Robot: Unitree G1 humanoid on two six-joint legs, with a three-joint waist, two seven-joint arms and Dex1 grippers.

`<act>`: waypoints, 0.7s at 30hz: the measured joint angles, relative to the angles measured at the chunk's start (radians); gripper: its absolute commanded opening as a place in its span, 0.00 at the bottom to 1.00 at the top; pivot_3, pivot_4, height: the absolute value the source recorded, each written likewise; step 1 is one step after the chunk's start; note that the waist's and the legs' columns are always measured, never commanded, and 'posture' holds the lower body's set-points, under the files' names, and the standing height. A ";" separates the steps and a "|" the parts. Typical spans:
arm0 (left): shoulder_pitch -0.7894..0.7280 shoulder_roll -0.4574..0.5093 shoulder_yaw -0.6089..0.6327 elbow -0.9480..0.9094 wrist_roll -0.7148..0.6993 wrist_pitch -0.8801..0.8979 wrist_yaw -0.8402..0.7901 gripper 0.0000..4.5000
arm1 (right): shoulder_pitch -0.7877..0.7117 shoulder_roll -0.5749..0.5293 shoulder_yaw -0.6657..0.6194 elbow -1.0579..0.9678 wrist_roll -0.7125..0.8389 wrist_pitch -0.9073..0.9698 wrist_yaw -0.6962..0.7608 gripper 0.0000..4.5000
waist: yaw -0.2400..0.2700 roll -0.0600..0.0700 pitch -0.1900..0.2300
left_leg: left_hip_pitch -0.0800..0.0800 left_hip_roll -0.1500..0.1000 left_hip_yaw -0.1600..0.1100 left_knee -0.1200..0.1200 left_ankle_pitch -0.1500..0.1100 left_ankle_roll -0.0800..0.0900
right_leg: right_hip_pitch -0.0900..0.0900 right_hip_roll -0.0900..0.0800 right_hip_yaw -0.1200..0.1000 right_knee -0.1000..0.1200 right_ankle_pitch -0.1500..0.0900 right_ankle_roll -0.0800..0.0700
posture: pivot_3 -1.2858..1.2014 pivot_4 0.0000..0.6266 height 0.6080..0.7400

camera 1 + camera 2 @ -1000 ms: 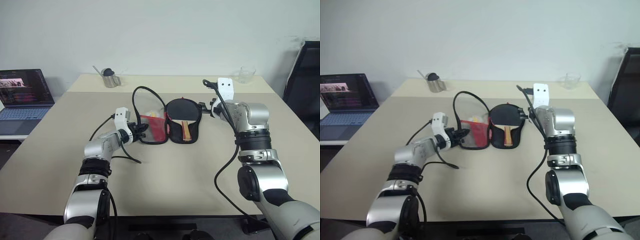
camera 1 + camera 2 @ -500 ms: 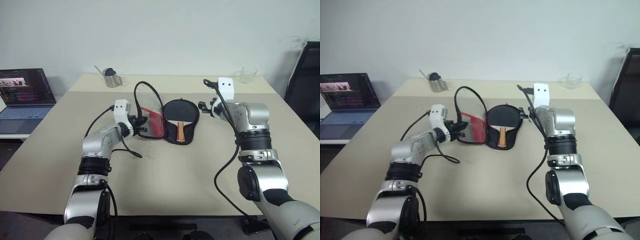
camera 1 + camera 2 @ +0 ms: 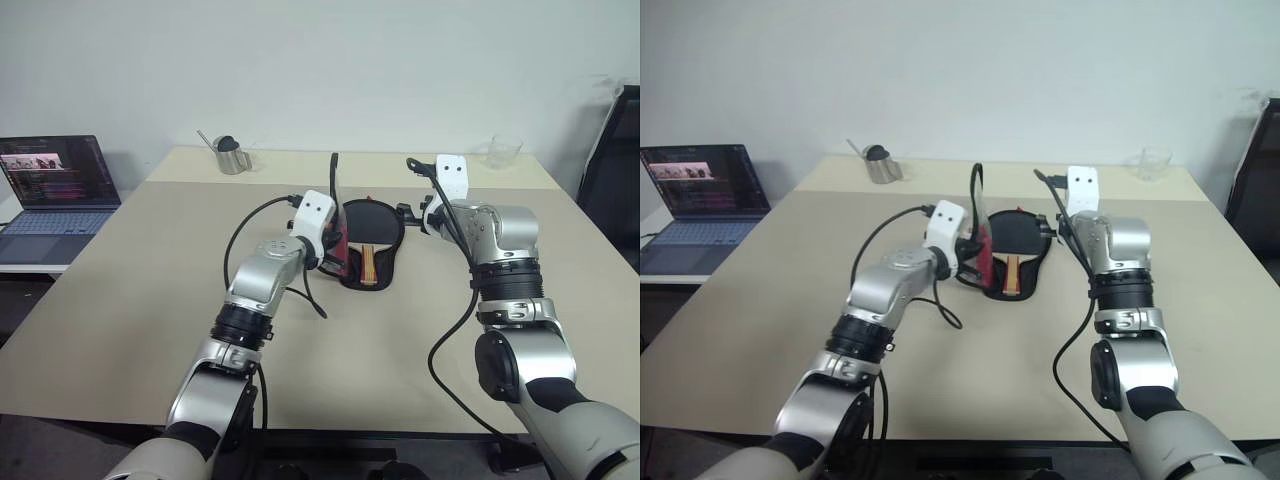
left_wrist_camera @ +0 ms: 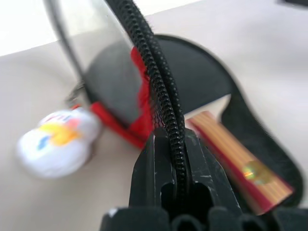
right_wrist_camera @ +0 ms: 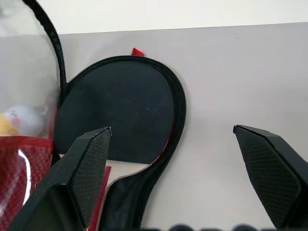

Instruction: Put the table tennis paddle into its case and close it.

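Observation:
The table tennis paddle [image 3: 372, 220] lies flat in the lower half of the open case [image 3: 393, 262], black face away from me and striped handle [image 4: 236, 159] toward me. The case's lid [image 3: 336, 198] stands upright along the paddle's left side. My left gripper [image 4: 175, 144] is shut on the lid's black zip edge [image 4: 159, 82]. A small white-yellow ball [image 4: 55, 142] sits on the lid's outer side. My right gripper [image 5: 172, 129] hovers open just beyond the paddle's far right edge, holding nothing.
A metal cup [image 3: 232, 157] stands at the table's far left and a clear glass [image 3: 505, 150] at the far right. A laptop [image 3: 60, 185] sits on a side desk to the left. A dark chair [image 3: 612, 170] stands beside the table's right edge.
My left gripper has moved to the right and slightly up with the lid's edge. The lid has swung from lying flat on the left to standing upright. The right arm has not moved.

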 measured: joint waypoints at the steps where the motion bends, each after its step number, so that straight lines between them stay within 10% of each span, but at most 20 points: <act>1: -0.002 -0.007 -0.010 0.001 0.006 0.008 0.000 0.00 | 0.000 -0.005 0.000 0.000 -0.001 -0.001 0.000 1.00 | 0.000 0.000 0.000 | 0.000 0.000 0.000 0.000 0.000 0.000 | 0.000 0.000 0.000 0.000 0.000 0.000 | 0.52 0.24 1.00; 15: -0.013 -0.046 -0.017 0.042 0.071 0.070 0.022 0.00 | -0.041 -0.242 -0.031 0.131 -0.045 -0.131 0.011 1.00 | -0.002 0.000 0.000 | 0.000 -0.001 0.000 0.000 0.000 0.000 | 0.000 0.000 0.000 -0.001 0.000 0.001 | 0.52 0.24 1.00; 21: -0.028 -0.062 0.002 0.060 0.065 0.053 0.012 0.40 | -0.056 -0.287 -0.039 0.182 -0.064 -0.178 0.016 1.00 | -0.003 0.000 0.000 | 0.000 -0.002 0.001 0.000 0.000 0.000 | 0.000 0.000 0.001 -0.001 0.000 0.001 | 0.52 0.24 1.00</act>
